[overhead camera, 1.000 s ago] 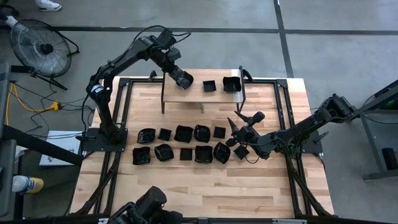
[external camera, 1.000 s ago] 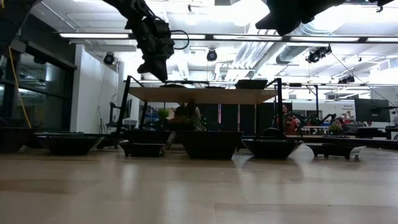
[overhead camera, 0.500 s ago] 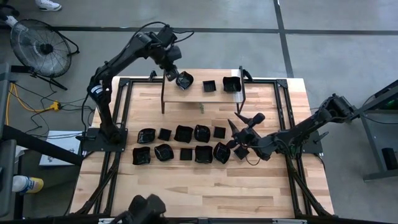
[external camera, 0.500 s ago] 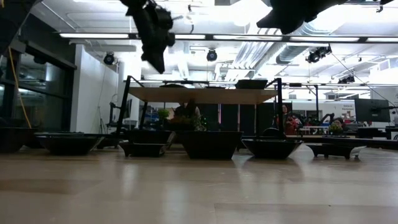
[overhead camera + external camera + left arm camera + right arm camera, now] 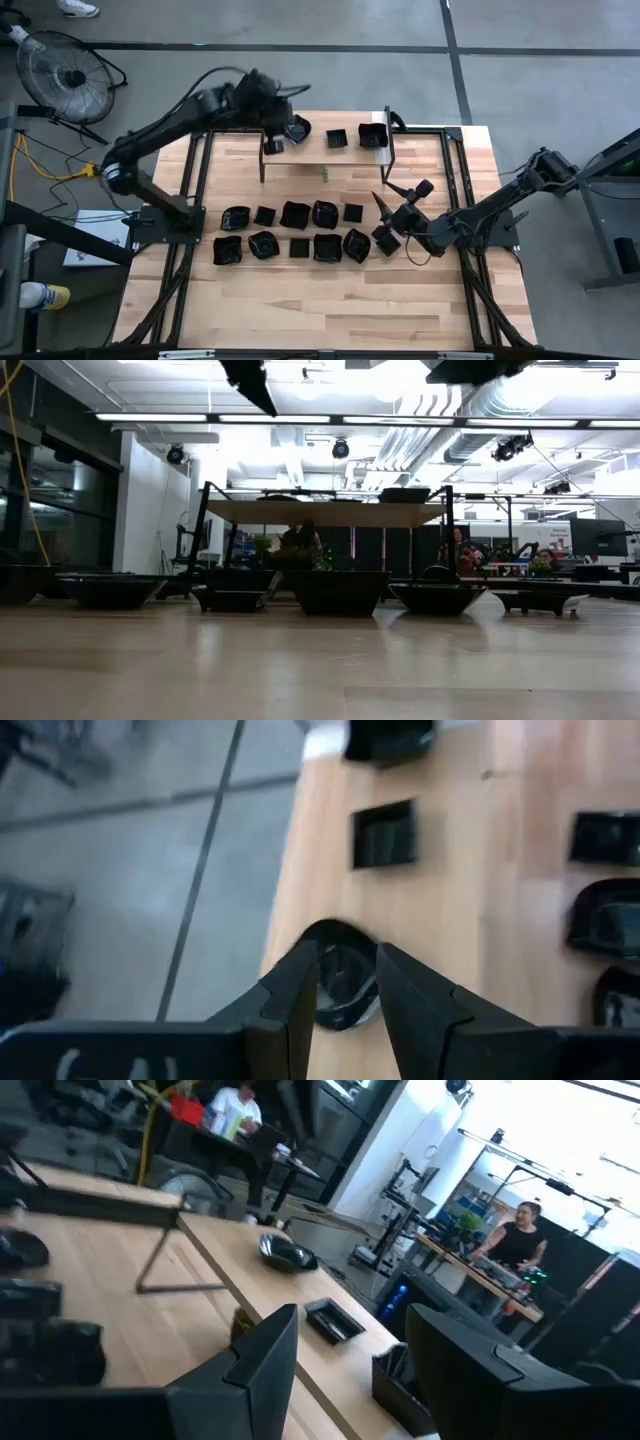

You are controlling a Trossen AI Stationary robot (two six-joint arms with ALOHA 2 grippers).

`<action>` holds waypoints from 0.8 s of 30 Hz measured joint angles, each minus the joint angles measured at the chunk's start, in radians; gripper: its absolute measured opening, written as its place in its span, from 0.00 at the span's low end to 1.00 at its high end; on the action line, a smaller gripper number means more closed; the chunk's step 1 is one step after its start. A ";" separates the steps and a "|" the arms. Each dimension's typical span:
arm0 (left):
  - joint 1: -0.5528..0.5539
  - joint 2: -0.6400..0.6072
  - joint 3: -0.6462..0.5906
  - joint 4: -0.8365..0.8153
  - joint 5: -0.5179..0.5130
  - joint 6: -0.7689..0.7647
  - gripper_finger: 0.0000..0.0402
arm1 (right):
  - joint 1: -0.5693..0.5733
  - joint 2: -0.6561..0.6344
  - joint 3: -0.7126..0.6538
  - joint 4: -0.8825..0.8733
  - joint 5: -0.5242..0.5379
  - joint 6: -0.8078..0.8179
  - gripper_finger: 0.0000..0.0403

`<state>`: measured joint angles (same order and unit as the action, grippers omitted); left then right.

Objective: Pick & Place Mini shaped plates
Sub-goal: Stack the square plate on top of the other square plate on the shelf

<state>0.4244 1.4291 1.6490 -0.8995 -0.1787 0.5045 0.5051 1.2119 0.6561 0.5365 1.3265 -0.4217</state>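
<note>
The mini shaped plates are glossy black dishes. Three stand on a raised wooden shelf at the table's far side: a rounded one at its left end, then two squarish ones. Several more lie in two rows on the table. My left gripper hangs open above and just left of the rounded plate, which shows beyond its fingers and rests flat on the shelf. My right gripper stands open and level over the table's right part, with nothing between its fingers.
The shelf stands on thin black legs above the table. One small plate lies under my right arm, at the right end of the rows. The table's near half is bare wood. A fan stands on the floor far left.
My left gripper has come off the rounded plate at the shelf's left end and risen while rolling. The plate stays flat on the shelf where it was set.
</note>
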 joint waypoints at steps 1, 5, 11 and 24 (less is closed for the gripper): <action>-0.015 -0.040 -0.060 0.040 0.001 0.000 0.26 | 0.011 -0.009 0.017 -0.033 -0.004 0.018 0.46; -0.081 -0.219 -0.343 0.248 0.013 -0.030 0.26 | 0.033 -0.029 0.126 -0.392 -0.105 0.237 0.46; -0.230 -0.456 -0.654 0.499 0.015 -0.064 0.26 | -0.083 -0.018 0.329 -1.103 -0.753 0.821 0.46; -0.546 -0.676 -0.962 0.723 -0.154 -0.087 0.26 | -0.083 -0.022 0.172 -1.341 -1.210 0.845 0.46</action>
<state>-0.1217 0.7532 0.6865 -0.1760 -0.3327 0.4179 0.4217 1.1904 0.8284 -0.8040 0.1166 0.4233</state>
